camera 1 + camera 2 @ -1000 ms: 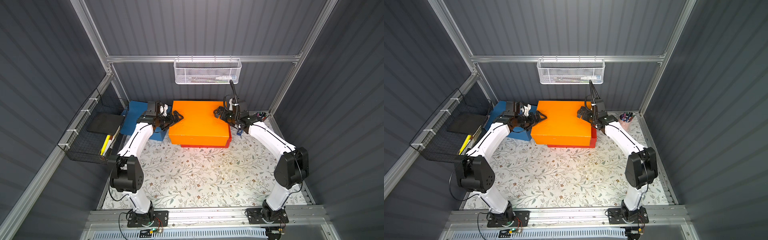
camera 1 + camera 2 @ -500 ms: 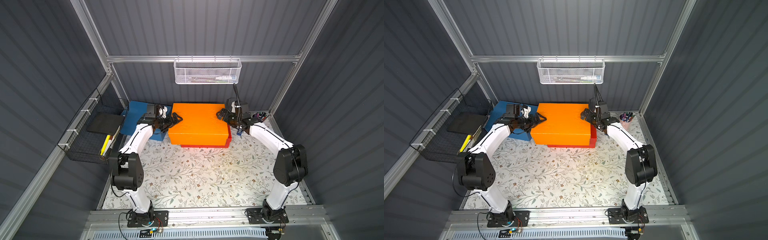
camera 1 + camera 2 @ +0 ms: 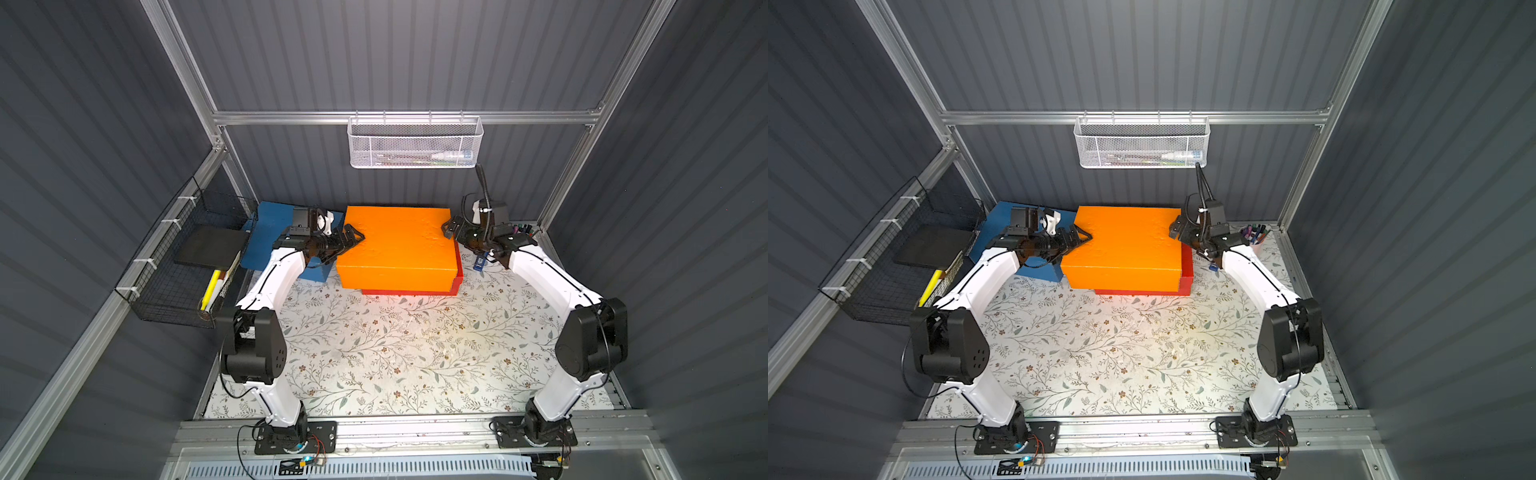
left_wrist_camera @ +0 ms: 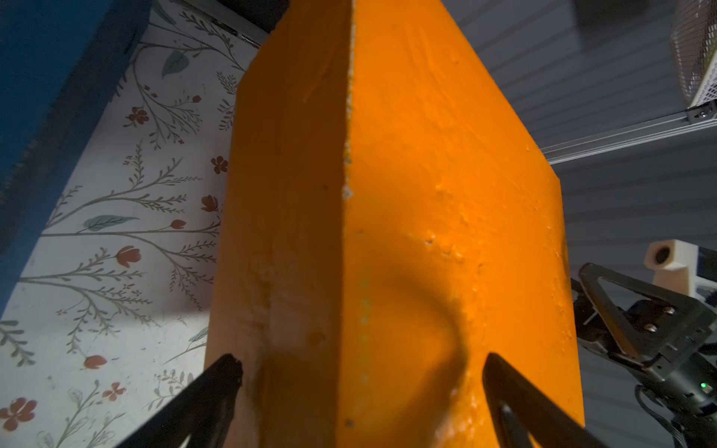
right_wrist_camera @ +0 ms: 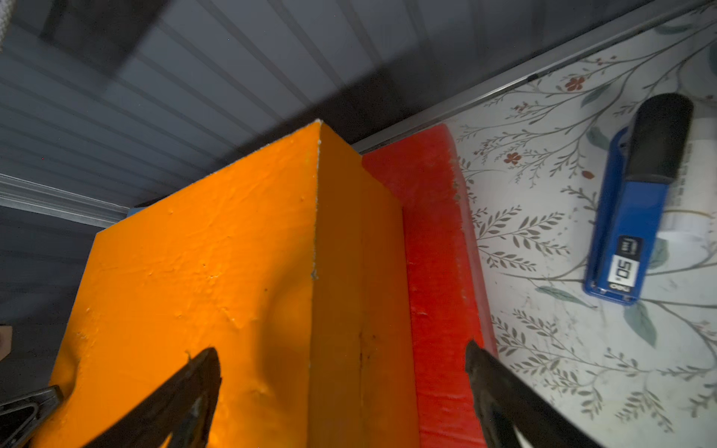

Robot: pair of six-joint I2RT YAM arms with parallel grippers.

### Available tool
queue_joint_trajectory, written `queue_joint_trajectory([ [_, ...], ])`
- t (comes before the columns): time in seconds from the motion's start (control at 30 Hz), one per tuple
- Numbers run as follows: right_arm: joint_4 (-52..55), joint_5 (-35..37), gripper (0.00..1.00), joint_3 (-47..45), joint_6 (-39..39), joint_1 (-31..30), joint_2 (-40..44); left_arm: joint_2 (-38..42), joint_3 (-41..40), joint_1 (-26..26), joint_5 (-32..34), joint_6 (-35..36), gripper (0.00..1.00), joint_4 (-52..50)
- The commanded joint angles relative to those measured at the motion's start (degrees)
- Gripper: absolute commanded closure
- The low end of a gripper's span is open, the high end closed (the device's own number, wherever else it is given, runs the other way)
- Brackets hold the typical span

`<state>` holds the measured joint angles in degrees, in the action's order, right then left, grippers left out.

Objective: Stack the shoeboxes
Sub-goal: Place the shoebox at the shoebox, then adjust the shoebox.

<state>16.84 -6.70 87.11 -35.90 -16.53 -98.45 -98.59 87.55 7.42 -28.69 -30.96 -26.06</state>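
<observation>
orange shoebox (image 3: 397,245) sits on top of the red shoebox (image 3: 456,279), at the back of the floral table mat (image 3: 399,345) near the rear wall. the stack is offset: a strip of red shows along the front and along the robot's right side in both top views.

the left gripper (image 3: 351,241) is at the left end of the orange box, with its jaws spread wide on either side of that end's upper edge. the right gripper (image 3: 451,228) is at the opposite end, jaws fully spread. in the right wrist view one finger (image 5: 194,388) lies over the orange top and the other beside the red box's edge. whether any finger touches the cardboard cannot be told.

judgement: the step in hand is seating or releasing the orange box on the red one. two of three boxes are stacked. the blue shoebox (image 3: 274,237) lies on the mat, just left of the stack and partly under the left arm.

the next move likely calls for both arms to clear the stack, then take the blue box by its two ends, lift it above the orange top, and set it down square.

obstacles: a blue stapler (image 5: 636,209) lies on the mat beside the red box, and a pen cup (image 3: 1254,239) stands behind the right arm. a black wire basket (image 3: 183,257) on the left wall crowds the blue box. a white mesh basket (image 3: 415,143) hangs on the rear wall above the stack.
</observation>
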Motion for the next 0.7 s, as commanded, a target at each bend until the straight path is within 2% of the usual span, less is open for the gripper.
queue_joint_trajectory([
  [0.0,1.9,2.1,0.01,0.2,2.3,0.7,4.2,6.6,0.5,-0.3,4.8,1.6,0.01,-2.0],
  [0.17,4.9,1.2,0.01,0.0,3.1,1.6,9.2,15.3,-0.8,-0.4,13.2,1.5,0.01,-5.1],
  [0.27,6.1,0.5,0.01,-2.2,3.3,1.6,14.0,23.7,-6.4,-0.4,16.8,-0.1,0.01,-3.7],
  [0.4,7.0,-1.8,0.01,-8.5,2.1,1.5,22.0,36.6,-22.8,-0.4,21.7,-2.7,0.01,1.6],
  [0.53,6.9,-3.1,0.01,-17.1,0.4,1.4,32.5,48.0,-42.2,-0.4,22.2,-6.1,0.01,2.8],
  [0.67,7.7,-2.8,0.01,-24.0,-1.7,0.8,41.6,56.9,-54.3,-0.4,23.7,-5.7,0.01,8.2],
])
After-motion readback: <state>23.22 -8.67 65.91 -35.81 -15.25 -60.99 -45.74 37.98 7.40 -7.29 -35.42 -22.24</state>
